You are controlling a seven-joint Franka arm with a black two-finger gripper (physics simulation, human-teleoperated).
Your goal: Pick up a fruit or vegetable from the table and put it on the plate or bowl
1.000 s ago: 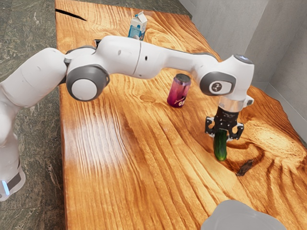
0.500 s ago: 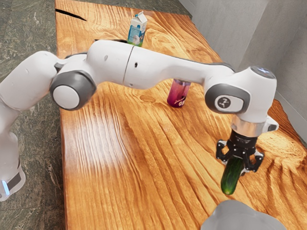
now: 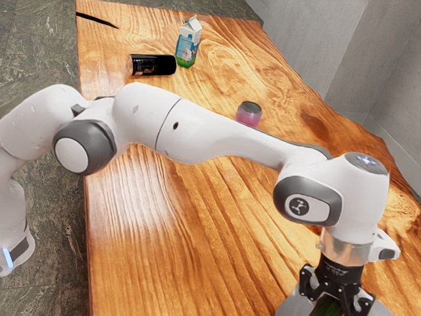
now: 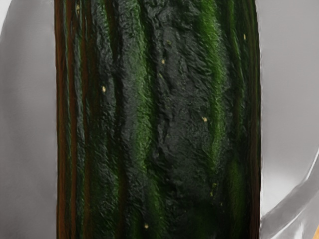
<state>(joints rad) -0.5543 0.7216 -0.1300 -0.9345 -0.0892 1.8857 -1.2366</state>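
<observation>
My gripper (image 3: pixel 333 304) hangs at the exterior view's lower right edge, shut on a dark green cucumber (image 3: pixel 329 309) that points downward. Just its top end shows there. Under the hand lies the grey plate (image 3: pixel 293 305), cut off by the exterior view's lower edge. In the wrist view the cucumber (image 4: pixel 159 124) runs lengthwise straight under my hand, with the grey plate (image 4: pixel 30 129) behind it on both sides and the plate's rim curving past one corner.
On the wooden table (image 3: pixel 197 224), a purple can (image 3: pixel 248 113) stands mid-table behind my forearm. A milk carton (image 3: pixel 189 34) and a black can (image 3: pixel 152 64) lying on its side are at the far end. Grey walls bound the exterior view's right.
My arm has swung toward the exterior view's lower right, carrying the cucumber off the table and over the grey plate. The black can, hidden by the arm before, has come into sight.
</observation>
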